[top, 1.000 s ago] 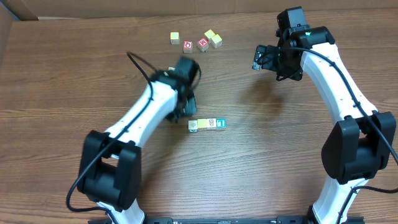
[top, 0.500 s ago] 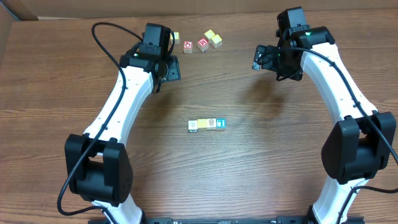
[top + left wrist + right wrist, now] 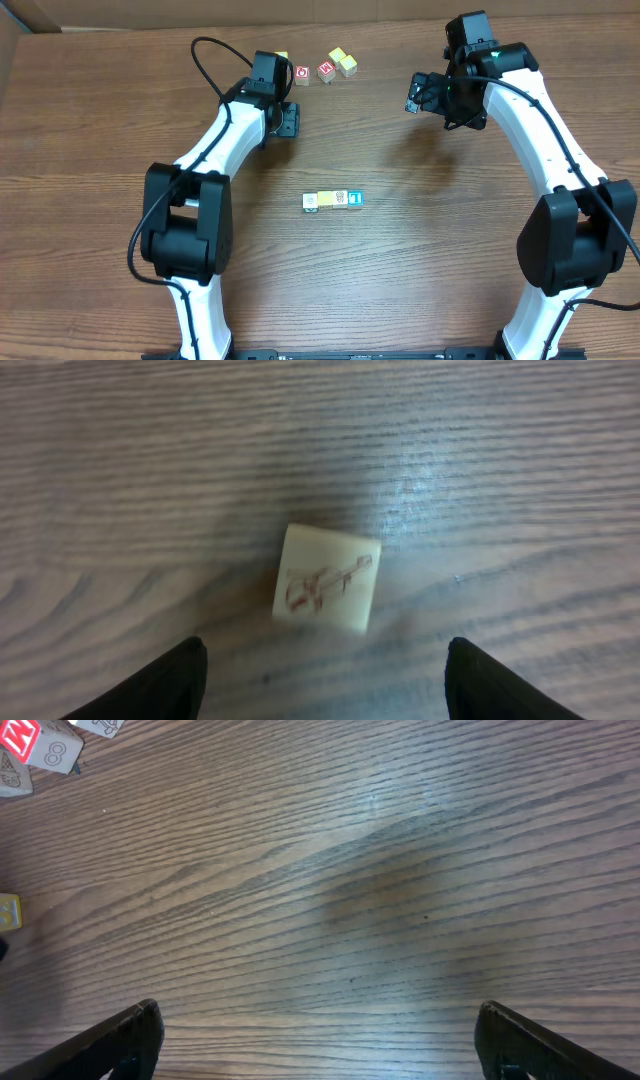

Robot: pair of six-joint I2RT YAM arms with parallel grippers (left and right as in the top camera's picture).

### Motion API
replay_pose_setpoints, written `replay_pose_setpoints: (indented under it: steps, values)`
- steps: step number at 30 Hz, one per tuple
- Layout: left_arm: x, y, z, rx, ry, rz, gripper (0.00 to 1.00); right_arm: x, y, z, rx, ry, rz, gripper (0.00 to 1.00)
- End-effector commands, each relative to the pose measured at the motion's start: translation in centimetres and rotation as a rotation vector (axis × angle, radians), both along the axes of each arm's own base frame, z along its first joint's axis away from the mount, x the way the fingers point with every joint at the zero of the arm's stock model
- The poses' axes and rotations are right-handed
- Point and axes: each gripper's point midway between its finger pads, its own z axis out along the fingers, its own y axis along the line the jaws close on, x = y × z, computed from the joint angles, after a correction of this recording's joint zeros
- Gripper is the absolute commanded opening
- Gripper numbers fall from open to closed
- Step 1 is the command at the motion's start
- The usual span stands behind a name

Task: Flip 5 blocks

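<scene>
A row of four blocks [image 3: 333, 200] lies mid-table, showing cream, yellow and blue-green faces. Two pale yellow blocks [image 3: 343, 62] sit at the far edge, and another one [image 3: 283, 55] peeks out beside my left arm. My left gripper [image 3: 288, 120] hangs by that far group. In the left wrist view it [image 3: 325, 665] is open, with a cream block bearing a guitar drawing [image 3: 326, 592] flat on the wood just ahead of the fingertips, untouched. My right gripper [image 3: 425, 92] hovers far right, and in its own view it [image 3: 320, 1035] is open over bare wood.
Two red-faced cubes [image 3: 302, 74] [image 3: 326, 71] stand among the far blocks. The right wrist view catches a red cube [image 3: 18, 732], a cream cube [image 3: 55, 755] and a yellow cube [image 3: 8, 910] at its left edge. Wooden table [image 3: 450, 250] throughout.
My left arm has swung from beside the middle row of blocks up to the far group, and its jaws have spread wider. The right arm has not moved.
</scene>
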Motion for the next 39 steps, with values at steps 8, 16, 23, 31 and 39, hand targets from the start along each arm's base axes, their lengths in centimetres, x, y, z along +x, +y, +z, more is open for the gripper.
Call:
replay_pose_setpoints:
  steps: [8,16,23,31,39]
  values:
    - [2.2,-0.5,-2.1,0.020,-0.049,-0.056,0.55,0.2,0.2,0.4,0.006,-0.013,0.010,1.00]
    - [2.6,-0.6,-2.1,0.015,-0.068,-0.055,0.45,0.2,0.2,0.4,0.006,-0.013,0.010,1.00]
    - [2.6,-0.6,-2.2,0.016,-0.065,-0.055,0.39,0.2,0.2,0.4,0.006,-0.013,0.010,1.00]
    - [2.5,-0.5,-2.3,0.016,-0.061,-0.054,0.35,0.2,0.2,0.4,0.006,-0.013,0.010,1.00]
    - [1.9,-0.4,-2.7,0.021,-0.040,-0.055,0.35,0.2,0.2,0.4,0.006,-0.013,0.010,1.00]
